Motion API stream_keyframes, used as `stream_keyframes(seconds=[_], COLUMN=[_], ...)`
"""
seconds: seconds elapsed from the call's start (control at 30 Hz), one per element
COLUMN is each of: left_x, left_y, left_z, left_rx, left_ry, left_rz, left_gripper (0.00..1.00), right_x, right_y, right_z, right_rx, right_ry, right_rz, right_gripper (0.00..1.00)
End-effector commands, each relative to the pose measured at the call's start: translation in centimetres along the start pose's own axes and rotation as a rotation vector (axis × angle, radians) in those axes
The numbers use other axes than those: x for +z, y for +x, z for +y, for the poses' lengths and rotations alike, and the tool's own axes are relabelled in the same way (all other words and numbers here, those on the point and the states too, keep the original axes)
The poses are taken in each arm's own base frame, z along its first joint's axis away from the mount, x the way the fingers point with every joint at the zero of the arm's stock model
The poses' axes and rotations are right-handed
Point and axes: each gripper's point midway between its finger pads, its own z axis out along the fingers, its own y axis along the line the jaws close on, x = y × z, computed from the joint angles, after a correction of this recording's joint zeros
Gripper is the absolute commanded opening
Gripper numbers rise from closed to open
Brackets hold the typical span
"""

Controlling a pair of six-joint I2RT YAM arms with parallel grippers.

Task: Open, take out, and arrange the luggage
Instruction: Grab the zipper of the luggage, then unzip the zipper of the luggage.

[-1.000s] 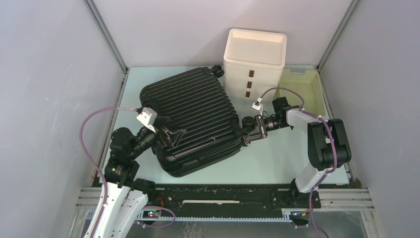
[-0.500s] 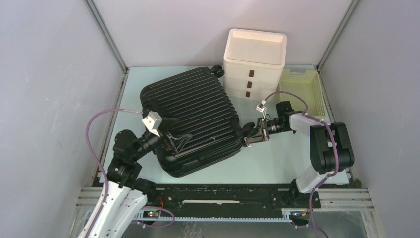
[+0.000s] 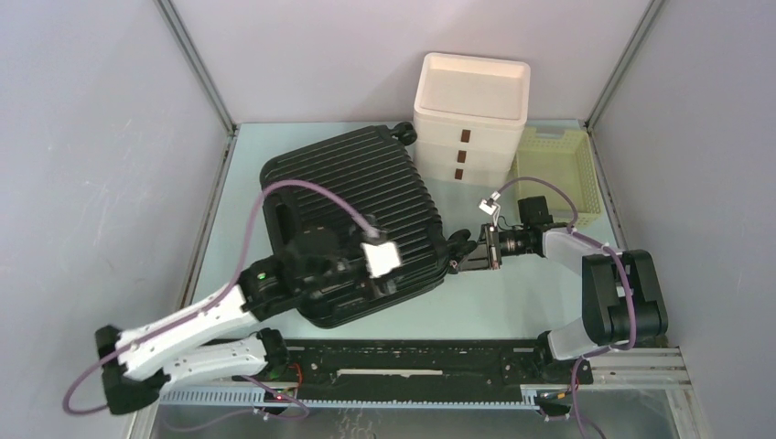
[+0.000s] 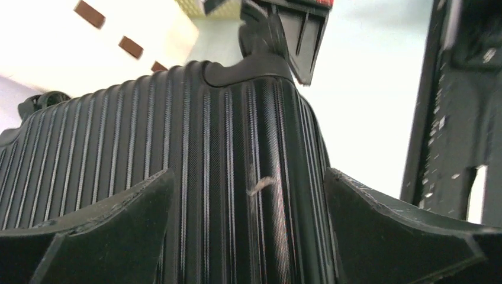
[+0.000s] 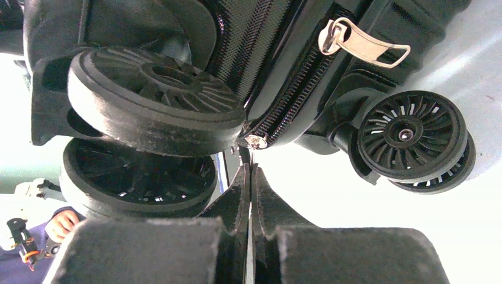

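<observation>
On the table [image 3: 512, 302], the luggage [image 3: 357, 210] lies flat on its back, ribbed shell up and lid shut, filling the left and middle of the surface. A white drawer box [image 3: 471, 110] stands just to the right of the luggage's far right corner, and a pale yellow basket [image 3: 558, 146] sits to the right of that corner, apart from the case.

Judging by this, the task is barely begun: the shell halves are shut together, nothing from inside is in view, and nothing has been laid out beside the luggage.

The left hand [image 4: 248, 183] hangs over the near part of the luggage's top, its jaws spread wide across the ribs and holding nothing.

The right hand [image 5: 248, 177] is at the luggage's near right corner, down among the wheels [image 5: 411, 136], its two fingers pressed flat together. Their tips sit just under the end of the zipper [image 5: 296, 89], which looks fully closed along the stretch in view. I cannot tell whether they nip anything thin there. The silver pull tab [image 5: 364, 41] hangs free further along the luggage's seam (well clear of those fingers).

So unzipping, lifting the lid, emptying and arranging all remain.
</observation>
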Motion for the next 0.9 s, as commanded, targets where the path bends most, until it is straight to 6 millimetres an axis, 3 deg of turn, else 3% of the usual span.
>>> stream_keyframes(seconds=[0.0,0.23,0.5,0.6,0.7,0.87], left_x=[1.8,4.6,5.8,6.2,6.6,7.6], left_y=[1.6,2.0,4.5,4.6,4.4,4.1], left_z=[1.8,2.2,3.6,4.4,5.1,5.2], left_rx=[0.248,0.288,0.264,0.218,0.158,0.088], left_ry=[-0.047,-0.022,-0.116,-0.162,-0.182,-0.174], left_rz=[0.211,0.288,0.407,0.389,0.35,0.301], left_gripper=[1.0,0.99,0.82,0.72,0.69,0.68], right_x=[-0.2,0.2,1.0,1.4,1.4,1.9], right_y=[-0.1,0.1,1.3,0.5,-0.6,-0.2], right_z=[3.1,3.6,3.6,3.1,3.4,4.3], right_rx=[0.046,0.032,0.049,0.136,0.165,0.126], right_ry=[-0.128,-0.131,-0.101,-0.018,0.022,0.03], right_rz=[-0.011,0.009,0.013,-0.058,-0.126,-0.162], right_gripper=[0.0,0.0,0.0,0.0,0.0,0.0])
